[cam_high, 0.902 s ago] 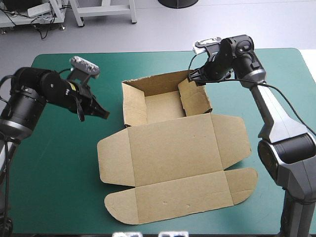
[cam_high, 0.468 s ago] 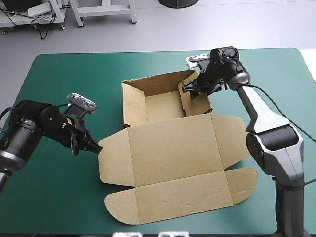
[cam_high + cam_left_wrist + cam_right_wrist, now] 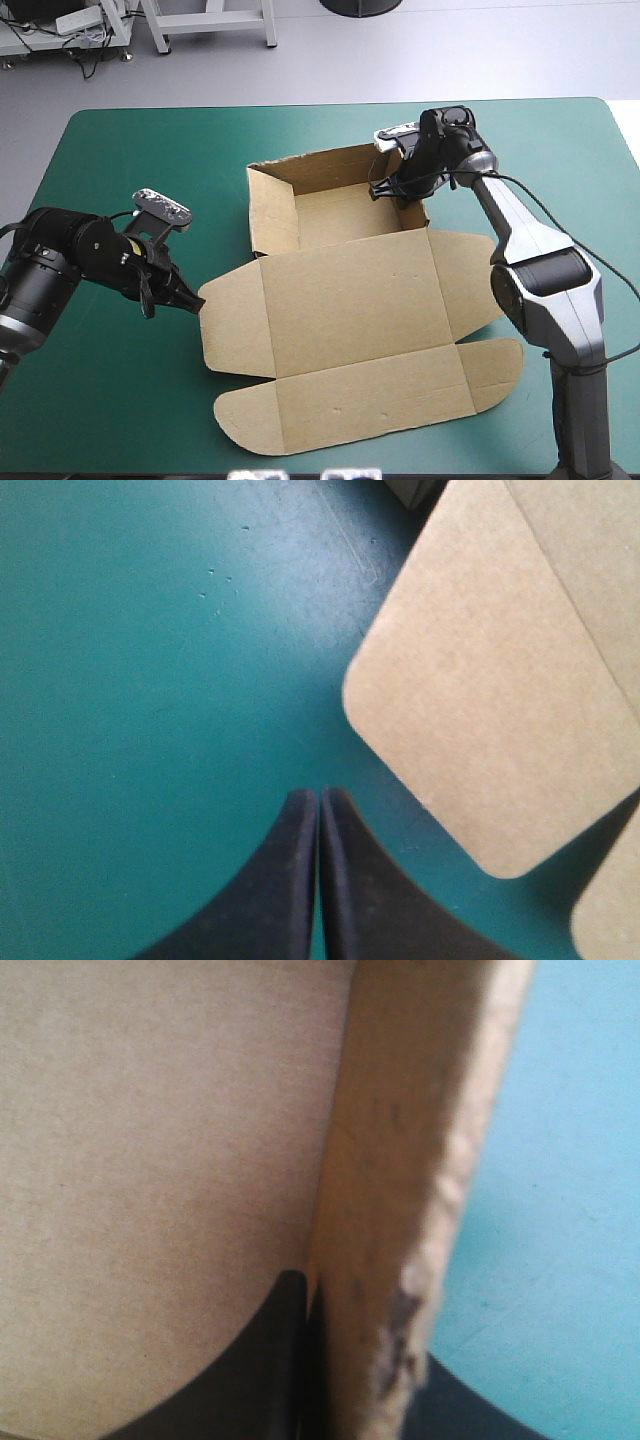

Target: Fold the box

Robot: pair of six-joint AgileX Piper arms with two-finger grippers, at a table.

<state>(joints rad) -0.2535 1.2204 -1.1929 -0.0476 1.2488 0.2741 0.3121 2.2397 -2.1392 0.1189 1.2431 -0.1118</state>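
1. High view: the box (image 3: 350, 300) lies mid-table, its tray walls raised and lid flat, with wide teal-green cover (image 3: 120, 400) showing on every side.
2. The left gripper (image 3: 196, 299), fingers together, sits just beside the lid's rounded flap edge.
3. The right gripper (image 3: 384, 190), fingers slightly apart, straddles the tray's right wall.

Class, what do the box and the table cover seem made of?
The box looks like matt brown cardboard: crisp fold creases, a rough cut edge. The cover looks like a smooth teal-green mat, faintly scuffed; rubber or vinyl, unclear.
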